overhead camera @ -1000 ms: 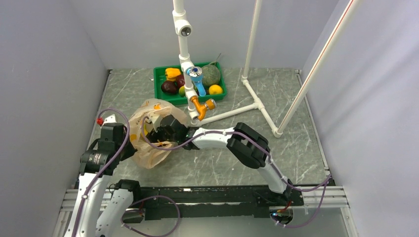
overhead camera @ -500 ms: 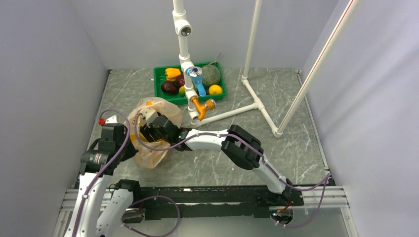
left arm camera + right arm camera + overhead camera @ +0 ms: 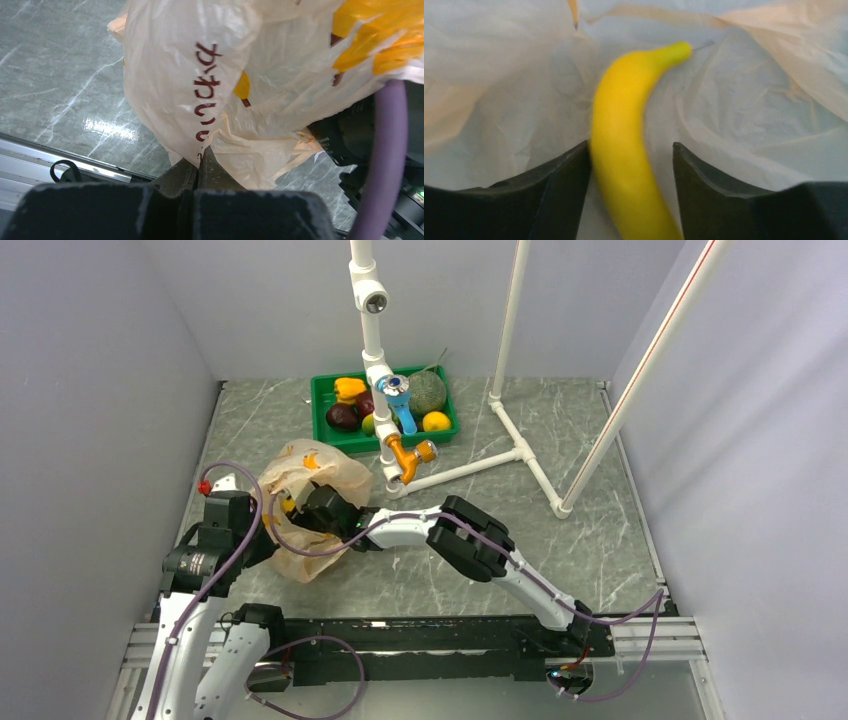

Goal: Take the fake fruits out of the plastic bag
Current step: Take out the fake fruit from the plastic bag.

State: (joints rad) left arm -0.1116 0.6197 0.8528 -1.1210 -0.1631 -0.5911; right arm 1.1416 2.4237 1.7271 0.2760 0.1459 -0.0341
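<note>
The plastic bag (image 3: 318,468), thin peach-beige with yellow prints, lies at the table's left. My left gripper (image 3: 199,162) is shut on a fold of the plastic bag (image 3: 170,75) at its lower edge. The right arm reaches left into the bag's mouth, so the right gripper (image 3: 300,510) is mostly hidden from above. Inside, the right gripper (image 3: 630,145) stands open around a yellow banana (image 3: 624,125), one of the fake fruits. The banana touches the left finger (image 3: 559,185), with a gap to the right finger. Bag film (image 3: 749,115) surrounds them.
A green tray (image 3: 325,390) at the back holds maroon fruits (image 3: 343,417), a netted melon (image 3: 427,392), a yellow-orange pepper (image 3: 349,388) and a yellow round fruit (image 3: 436,421). A white pipe frame (image 3: 520,455) stands right of the bag. Grey walls close in on both sides.
The right arm has pushed left and deeper into the bag, its elbow following. The bag's mouth has shifted around it. The left gripper has held still.
</note>
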